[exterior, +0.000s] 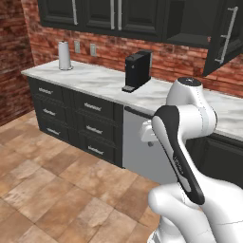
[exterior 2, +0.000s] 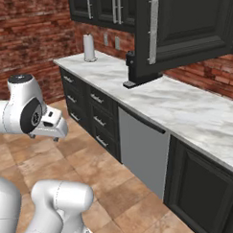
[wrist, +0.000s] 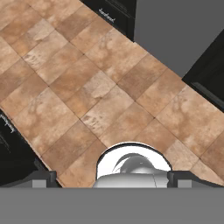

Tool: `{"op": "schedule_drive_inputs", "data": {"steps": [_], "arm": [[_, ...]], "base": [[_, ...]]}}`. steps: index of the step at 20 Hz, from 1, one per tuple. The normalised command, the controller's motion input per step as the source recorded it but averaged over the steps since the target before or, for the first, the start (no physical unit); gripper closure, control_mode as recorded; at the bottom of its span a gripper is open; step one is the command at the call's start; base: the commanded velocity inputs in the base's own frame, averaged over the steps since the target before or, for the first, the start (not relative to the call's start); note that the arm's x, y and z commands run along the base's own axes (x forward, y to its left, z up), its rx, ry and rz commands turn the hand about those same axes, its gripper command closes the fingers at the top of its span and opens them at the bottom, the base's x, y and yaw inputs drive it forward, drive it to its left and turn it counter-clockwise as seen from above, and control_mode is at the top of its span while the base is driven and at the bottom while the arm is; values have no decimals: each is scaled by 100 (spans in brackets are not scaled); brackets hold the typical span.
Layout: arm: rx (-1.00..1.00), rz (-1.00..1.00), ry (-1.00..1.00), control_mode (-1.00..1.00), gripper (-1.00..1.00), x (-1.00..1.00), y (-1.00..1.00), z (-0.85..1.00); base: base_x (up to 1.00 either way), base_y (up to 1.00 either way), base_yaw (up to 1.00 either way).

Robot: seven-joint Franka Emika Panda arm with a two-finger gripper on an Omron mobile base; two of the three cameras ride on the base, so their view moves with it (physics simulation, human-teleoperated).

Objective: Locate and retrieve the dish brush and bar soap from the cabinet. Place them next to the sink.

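Paper towel roll [exterior: 64, 55] stands far off to the gripper's left on the marble worktop [exterior: 99, 80], well above the gripper's level, and plays no part in the job. Next along, a black coffee machine [exterior: 137, 70] sits on the same worktop, also above and beyond the gripper.

The gripper [exterior 2: 55, 125] hangs low in front of the grey dishwasher panel [exterior: 142, 149], folded in near the robot's own body and facing down at the tiled floor [wrist: 109, 100]. Its fingers are apart; the tips show at either side in the hand view.

Further right and high above the gripper, the cabinet [exterior: 190, 21] has a door [exterior: 225, 38] swung open, showing a dark interior. The dish brush and bar soap cannot be made out in it, and the sink is not visible either.

The step in hand looks like reaching up to search that open compartment. To do it well, the arm should unfold upward clear of the worktop edge, keep away from the open door and its bar handle, and tilt the hand camera into the shelf before committing to any grasp.
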Motion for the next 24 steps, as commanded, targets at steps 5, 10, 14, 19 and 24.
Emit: {"op": "schedule_drive_inputs", "data": {"steps": [5, 10, 14, 19, 24], "arm": [[0, 0, 0, 100, -100, 0, 0, 0], [0, 0, 0, 100, -100, 0, 0, 0], [0, 0, 0, 100, -100, 0, 0, 0], [0, 0, 0, 100, -100, 0, 0, 0], [0, 0, 0, 100, -100, 0, 0, 0]], "base": [[27, 40, -33], [33, 47, -31], [39, 55, -28], [61, 67, -21], [60, 68, -21]]}}
